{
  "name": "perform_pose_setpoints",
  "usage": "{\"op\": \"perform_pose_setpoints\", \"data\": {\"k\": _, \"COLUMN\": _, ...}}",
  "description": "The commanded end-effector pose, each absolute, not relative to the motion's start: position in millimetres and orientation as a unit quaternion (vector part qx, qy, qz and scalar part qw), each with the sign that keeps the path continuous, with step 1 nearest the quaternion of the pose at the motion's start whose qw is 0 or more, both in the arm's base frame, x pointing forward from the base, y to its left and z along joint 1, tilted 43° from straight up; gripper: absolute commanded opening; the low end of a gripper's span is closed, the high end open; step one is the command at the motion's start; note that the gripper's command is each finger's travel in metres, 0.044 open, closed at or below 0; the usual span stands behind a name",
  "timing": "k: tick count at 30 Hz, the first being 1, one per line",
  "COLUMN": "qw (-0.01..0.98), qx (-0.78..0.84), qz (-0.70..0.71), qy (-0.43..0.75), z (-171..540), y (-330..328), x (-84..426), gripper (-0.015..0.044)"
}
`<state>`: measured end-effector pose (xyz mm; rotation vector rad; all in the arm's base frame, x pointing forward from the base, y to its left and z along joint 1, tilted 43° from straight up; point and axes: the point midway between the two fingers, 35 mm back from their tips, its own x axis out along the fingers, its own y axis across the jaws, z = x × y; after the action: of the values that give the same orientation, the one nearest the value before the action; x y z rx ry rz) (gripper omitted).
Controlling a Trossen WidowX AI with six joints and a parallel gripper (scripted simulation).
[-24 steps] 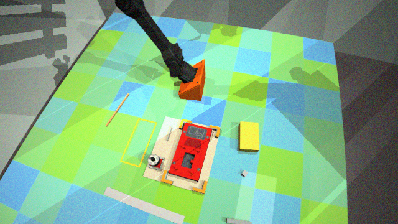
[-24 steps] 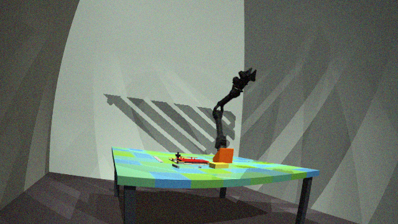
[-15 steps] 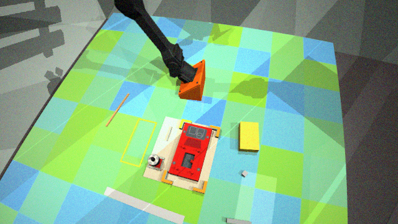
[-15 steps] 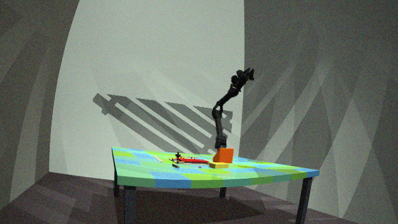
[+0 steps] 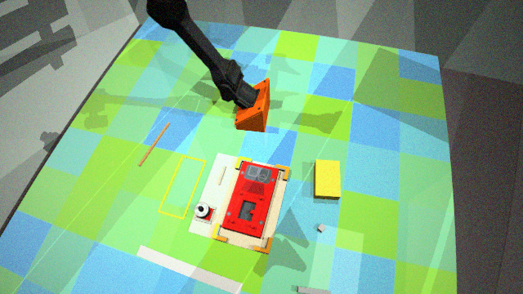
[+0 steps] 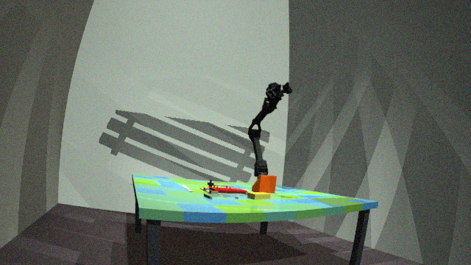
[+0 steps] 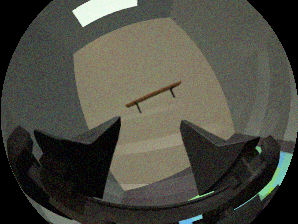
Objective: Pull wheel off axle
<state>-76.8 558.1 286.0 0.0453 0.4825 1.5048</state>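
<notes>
The wheel [image 5: 202, 210] is a small round piece, white on top with a dark centre and dark side. It sits over the upright axle, on a small red base at the left of the white board, and shows as a small dark shape [image 6: 210, 182] in the exterior view. The axle is mostly hidden by the wheel. The marked area is a yellow outline [image 5: 194, 158] on the table, left of the board. My gripper [image 6: 288, 87] [image 7: 151, 122] is open and empty, high above the table and far from the wheel. It is outside the top view.
A red panel [image 5: 253, 220] lies on a cream plate with orange and yellow corner pieces, right of the wheel. A yellow block [image 5: 327, 178] stands further right. An orange wedge [image 5: 252, 120] [image 6: 268, 184] surrounds the arm's base. A thin orange rod [image 5: 154, 144] and white strip [image 5: 188, 268] lie nearby.
</notes>
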Motion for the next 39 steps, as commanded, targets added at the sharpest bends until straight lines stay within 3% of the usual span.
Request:
{"op": "perform_pose_setpoints", "data": {"k": 1, "qw": 0.739, "qx": -0.003, "qz": 0.632, "qy": 0.233, "z": 266, "y": 556, "x": -36, "gripper": 0.03}}
{"op": "perform_pose_setpoints", "data": {"k": 19, "qw": 0.845, "qx": -0.104, "qz": 0.417, "qy": 0.318, "z": 189, "y": 504, "x": 137, "gripper": 0.03}}
{"op": "perform_pose_setpoints", "data": {"k": 39, "qw": 0.867, "qx": -0.202, "qz": 0.143, "qy": 0.432, "z": 126, "y": 360, "x": 284, "gripper": 0.03}}
